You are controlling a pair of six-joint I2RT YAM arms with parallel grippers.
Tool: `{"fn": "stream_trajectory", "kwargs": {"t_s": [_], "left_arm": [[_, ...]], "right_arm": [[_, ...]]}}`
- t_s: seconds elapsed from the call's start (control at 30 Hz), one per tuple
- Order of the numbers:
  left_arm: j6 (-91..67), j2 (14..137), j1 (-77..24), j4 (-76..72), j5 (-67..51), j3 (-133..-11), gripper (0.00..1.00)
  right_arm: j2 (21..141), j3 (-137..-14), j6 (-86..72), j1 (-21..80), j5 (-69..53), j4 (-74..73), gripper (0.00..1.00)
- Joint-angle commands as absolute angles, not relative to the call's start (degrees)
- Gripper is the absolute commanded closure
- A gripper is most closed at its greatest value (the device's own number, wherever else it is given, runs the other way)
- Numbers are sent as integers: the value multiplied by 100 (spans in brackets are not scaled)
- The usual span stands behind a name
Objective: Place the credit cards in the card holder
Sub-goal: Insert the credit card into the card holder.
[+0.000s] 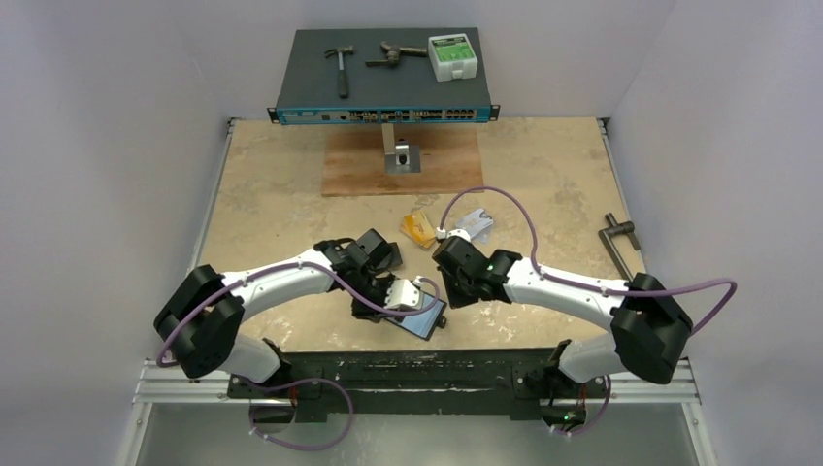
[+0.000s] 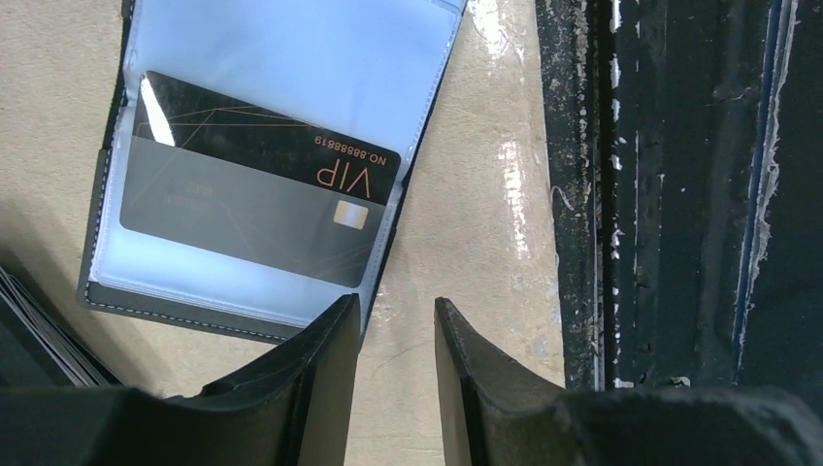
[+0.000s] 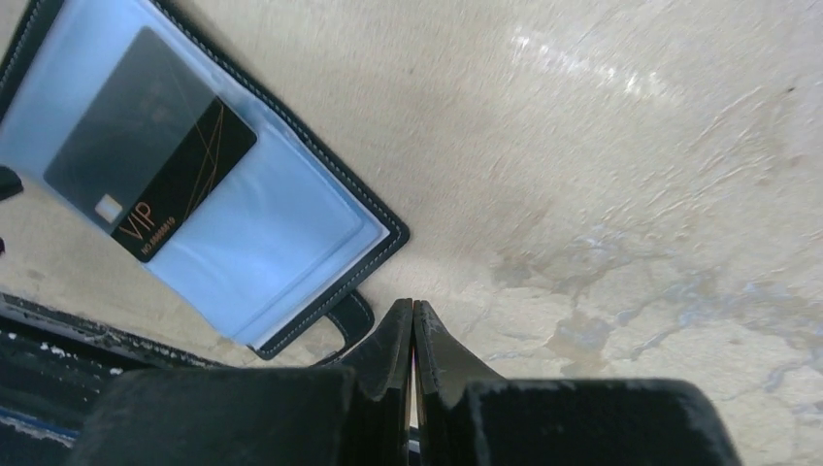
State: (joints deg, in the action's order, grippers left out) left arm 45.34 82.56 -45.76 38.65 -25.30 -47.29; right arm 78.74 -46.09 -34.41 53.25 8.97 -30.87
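Left wrist camera: my left gripper [image 2: 396,303] stands with its fingers apart and only bare worktop [image 2: 485,194] between them. The card holder [image 2: 281,58] lies open just beside one finger. Its near corner disappears behind that finger, so I cannot tell whether they touch, and its far end is cut off by the frame. A black VIP card [image 2: 262,146] sits in a clear pocket (one long strip of it bare above the plastic). My right gripper [image 3: 412,309] has its fingers pressed together on nothing, with the holder's snap tab [image 3: 345,320] just beside them. From above, my left wrist half hides the holder near the worktop's front edge. A gold-orange card [image 1: 419,229] and a silver-grey card [image 1: 476,225] lie farther back, too small to read.
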Motion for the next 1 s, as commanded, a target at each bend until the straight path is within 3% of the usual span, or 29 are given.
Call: {"fn": "stream_trajectory", "kwargs": {"t_s": [0.0,0.03,0.1,0.17,0.37,0.67,0.97], "left_arm": [[4398,8032,-4623,3971,-2744,-4691,67],[4342,8008,-4623,4008,-2758,-4723,67],[4246,7927,-4612,4145,-2758,-4826,67],[4218,7799,-4544,4325,-2740,-4882,68],[4052,7439,-3888,4746,-2888,-4832,68],[4216,6863,-3162,5031,-2881,-4472,69],[4369,6882,-3135,5069,-2907,-4596,69]], "right_arm": [[8087,-5188,-3233,5311,1600,-3556,100],[8112,-5258,-3231,5289,1617,-3620,98],[8015,-5324,-3276,5288,1482,-3659,78],[7827,-5308,-3305,5309,1369,-3520,65],[7691,-5124,-3922,5941,1069,-3312,45],[8327,-5166,-4524,6765,1412,-3468,45],[8564,-5213,-4967,6840,2378,-3963,57]]}}
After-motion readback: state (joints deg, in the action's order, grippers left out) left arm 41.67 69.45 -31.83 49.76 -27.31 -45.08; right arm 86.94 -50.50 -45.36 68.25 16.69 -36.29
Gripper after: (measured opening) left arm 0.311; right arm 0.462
